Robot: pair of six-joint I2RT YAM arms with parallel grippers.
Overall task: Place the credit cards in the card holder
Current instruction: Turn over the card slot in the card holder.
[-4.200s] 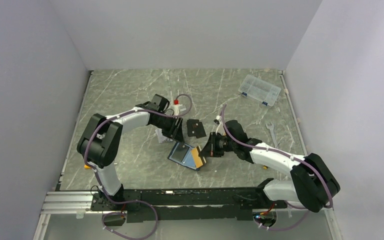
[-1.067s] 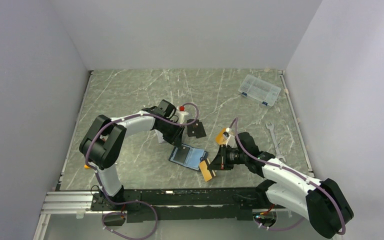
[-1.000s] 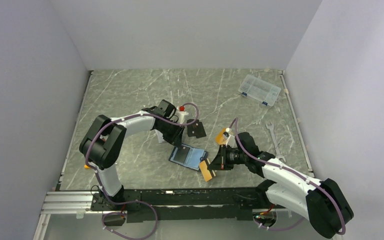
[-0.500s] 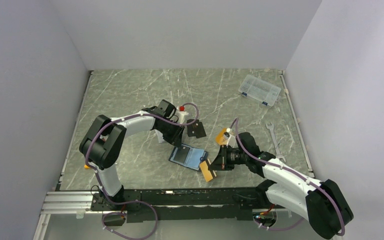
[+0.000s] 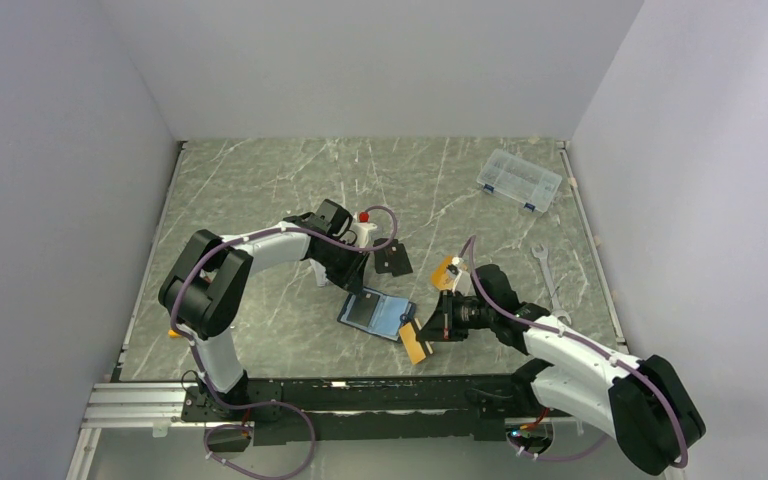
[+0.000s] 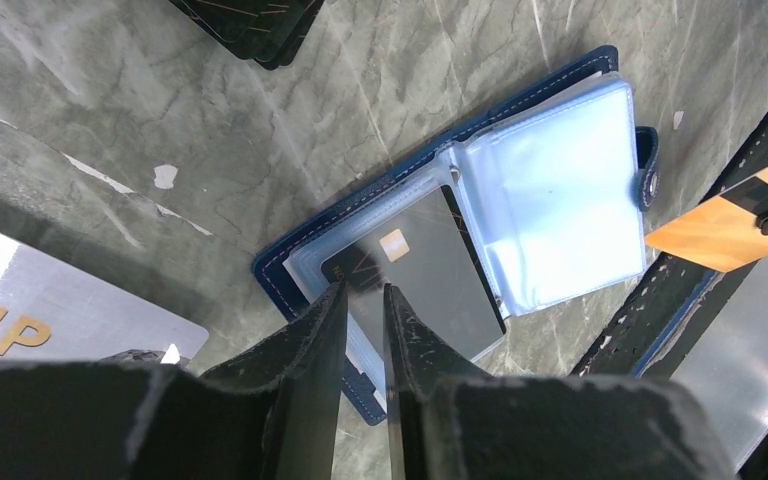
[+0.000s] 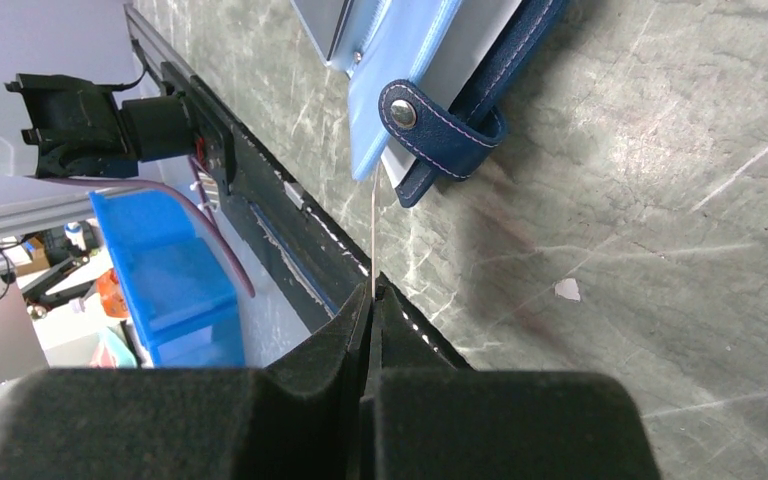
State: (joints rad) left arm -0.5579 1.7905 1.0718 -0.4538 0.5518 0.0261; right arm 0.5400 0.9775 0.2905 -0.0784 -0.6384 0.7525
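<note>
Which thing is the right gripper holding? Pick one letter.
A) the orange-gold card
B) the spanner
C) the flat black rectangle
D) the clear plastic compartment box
A: the right gripper is shut on the orange-gold card, which sticks out from its fingers just beside the open card holder.

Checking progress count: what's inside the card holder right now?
One dark card with a gold chip sits in one clear sleeve of the card holder; the other sleeve looks empty. The left claw hides the near edge.
</note>
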